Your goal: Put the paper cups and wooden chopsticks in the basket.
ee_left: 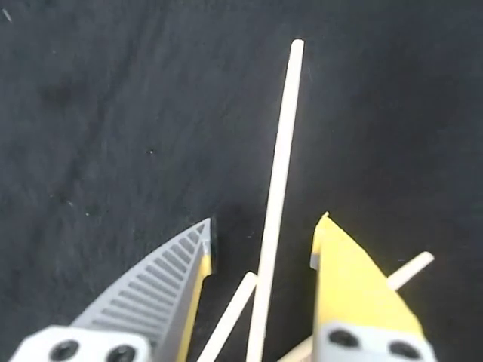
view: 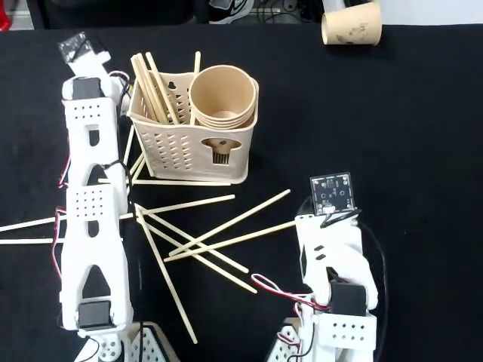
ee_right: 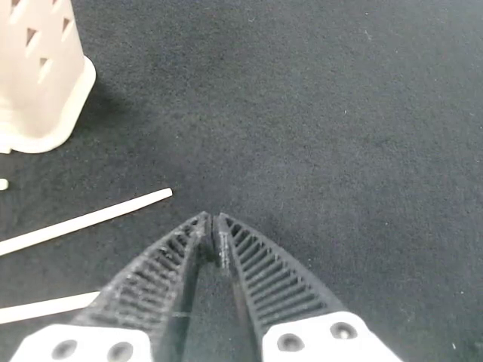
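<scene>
Left arm (view: 92,219) and right arm (view: 332,260): white perforated links with red, black and white cables (view: 268,285). Left gripper (ee_left: 266,219): yellow-faced, one side ribbed grey. Right gripper (ee_right: 211,219): black, ribbed, on white screwed mounts.

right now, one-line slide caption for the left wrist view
Left gripper, jaws open, straddles a wooden chopstick over the black table.
</scene>
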